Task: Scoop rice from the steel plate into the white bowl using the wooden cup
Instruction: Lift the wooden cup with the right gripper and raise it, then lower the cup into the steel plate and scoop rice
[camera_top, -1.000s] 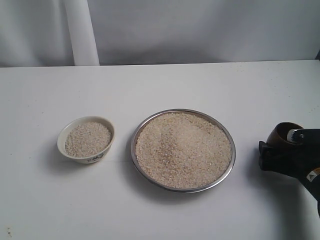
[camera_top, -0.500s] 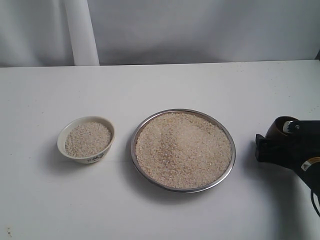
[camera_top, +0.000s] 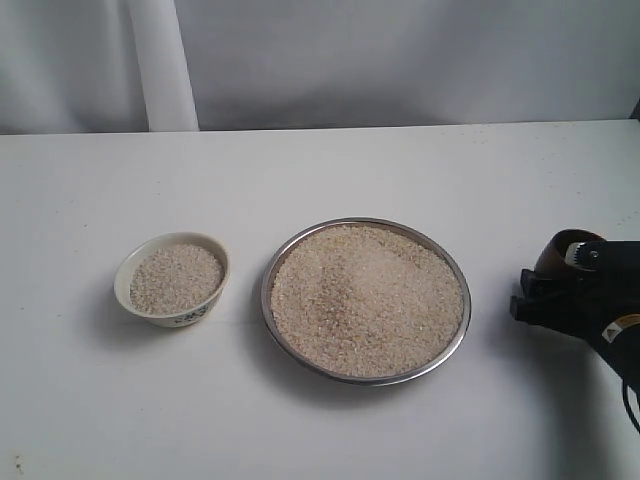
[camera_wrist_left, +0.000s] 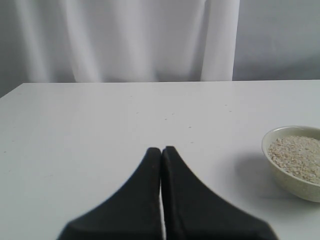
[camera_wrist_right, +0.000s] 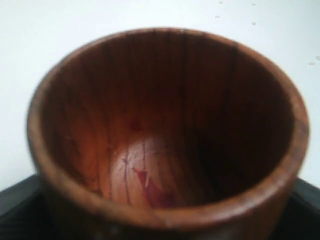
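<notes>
The steel plate (camera_top: 265, 300) lies in the middle of the table, heaped with rice (camera_top: 365, 300). To its left stands the white bowl (camera_top: 186, 319), holding a shallower layer of rice (camera_top: 175, 277); the left wrist view shows it too (camera_wrist_left: 287, 175). Right of the plate, my right gripper (camera_top: 545, 297) is shut on the wooden cup (camera_top: 560, 250), which is apart from the plate's rim. The right wrist view looks straight into the cup (camera_wrist_right: 165, 125): bare reddish wood, no heap of rice. My left gripper (camera_wrist_left: 161, 150) is shut and holds nothing, over bare table beside the bowl.
The white table (camera_top: 320, 170) runs back to a grey curtain with a white post (camera_top: 165, 65). A few stray grains (camera_wrist_right: 253, 23) lie on the table near the cup. The left arm does not show in the exterior view.
My right gripper has shifted slightly, staying right of the plate. Plate, bowl and rice are unchanged.
</notes>
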